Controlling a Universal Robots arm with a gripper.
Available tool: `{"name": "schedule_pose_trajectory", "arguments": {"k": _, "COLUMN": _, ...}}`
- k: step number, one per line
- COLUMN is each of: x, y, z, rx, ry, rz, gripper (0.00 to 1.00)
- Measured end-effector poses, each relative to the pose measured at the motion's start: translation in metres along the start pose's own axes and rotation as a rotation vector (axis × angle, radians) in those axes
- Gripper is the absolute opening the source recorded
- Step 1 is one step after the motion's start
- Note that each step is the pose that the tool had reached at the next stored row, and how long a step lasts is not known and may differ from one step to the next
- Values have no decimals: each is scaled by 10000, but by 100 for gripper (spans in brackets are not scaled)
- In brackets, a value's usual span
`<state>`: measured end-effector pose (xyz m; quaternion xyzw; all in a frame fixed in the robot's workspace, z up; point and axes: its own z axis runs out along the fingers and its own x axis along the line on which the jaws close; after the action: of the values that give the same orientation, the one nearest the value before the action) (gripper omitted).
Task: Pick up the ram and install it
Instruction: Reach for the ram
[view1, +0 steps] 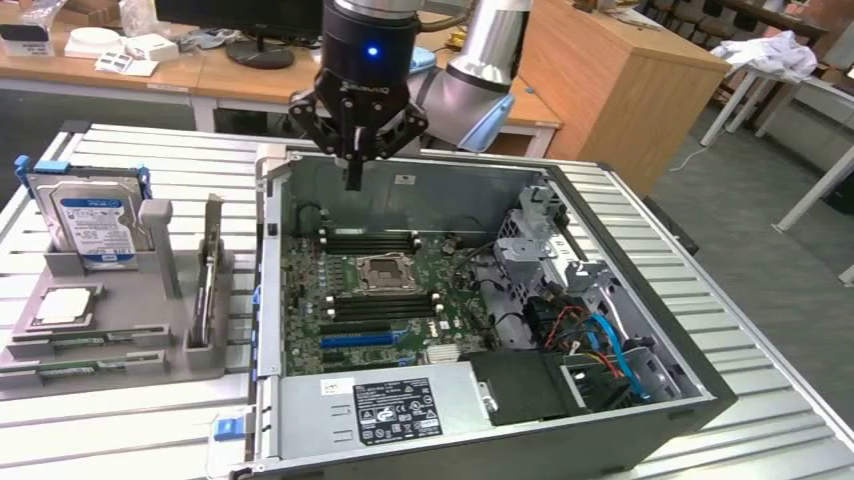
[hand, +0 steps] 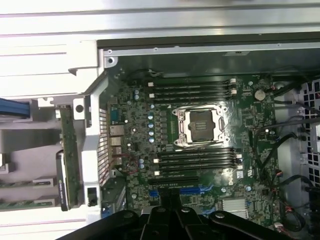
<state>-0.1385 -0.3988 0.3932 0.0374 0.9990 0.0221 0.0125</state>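
Shut, empty gripper (view1: 354, 183) hovers over the open computer case (view1: 441, 185); beside the case, the ungrasped ram (view1: 210, 280) likely calls for opened jaws.

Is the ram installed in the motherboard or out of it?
Out: the ram stands on edge in the gray holder beside the case.

exterior cam raised, mid-range, angled down across tabletop (view1: 120, 440) from the PC case (view1: 694, 392) power-supply end, wrist cam closer, looking straight down into case, both share motherboard (view1: 350, 300), CPU socket (hand: 200, 125), memory slots (hand: 192, 90)
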Motion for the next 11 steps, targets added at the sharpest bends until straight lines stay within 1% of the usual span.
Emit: {"name": "schedule_pose_trajectory", "arguments": {"k": 11, "x": 383, "y": -28, "z": -10, "rx": 0, "ry": 0, "rz": 1, "gripper": 11}}
